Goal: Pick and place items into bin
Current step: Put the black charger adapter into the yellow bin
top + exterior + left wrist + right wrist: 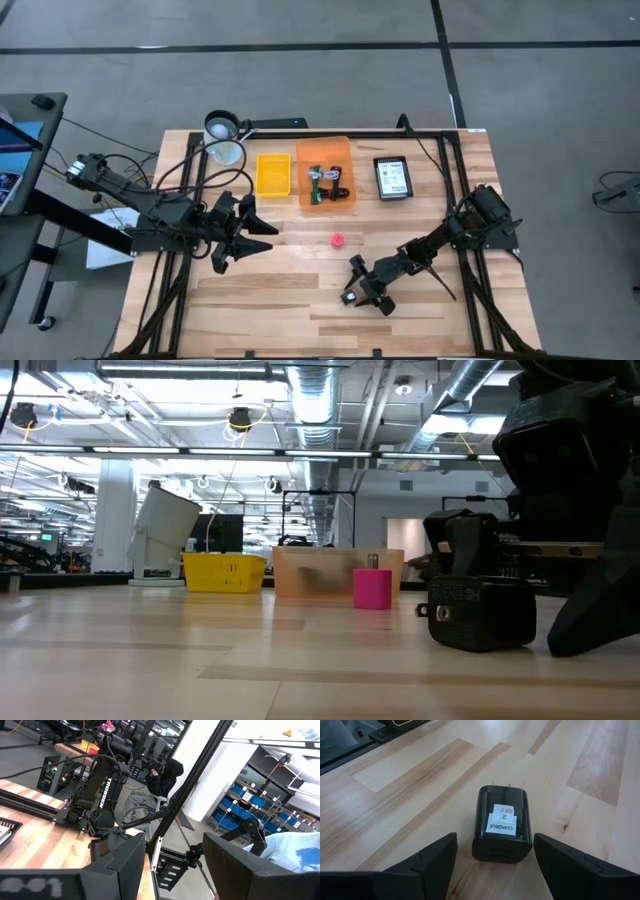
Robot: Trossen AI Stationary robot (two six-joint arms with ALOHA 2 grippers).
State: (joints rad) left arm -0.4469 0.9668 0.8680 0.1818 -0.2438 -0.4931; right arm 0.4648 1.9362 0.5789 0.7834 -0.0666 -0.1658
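Observation:
A small black charger block (pixel 501 825) with white labels lies flat on the wooden table (pixel 270 300) near its front middle; it also shows in the high view (pixel 349 296) and the low view (pixel 480 612). My right gripper (pixel 495 842) is open, with a finger on each side of the block and not touching it. A small pink piece (pixel 338 240) stands on the table. The orange bin (pixel 325 172) holds green and black cables (pixel 327 185). A white labelled card in a black frame (pixel 392 178) lies to the right of the bin. My left gripper (pixel 262 235) is open and empty, left of centre.
A small yellow bin (pixel 273 172) stands left of the orange bin. A round lamp (pixel 222 125) is at the far left. Black frame rails (pixel 440 150) run along the table's sides. A person (pixel 167 772) sits beyond the table.

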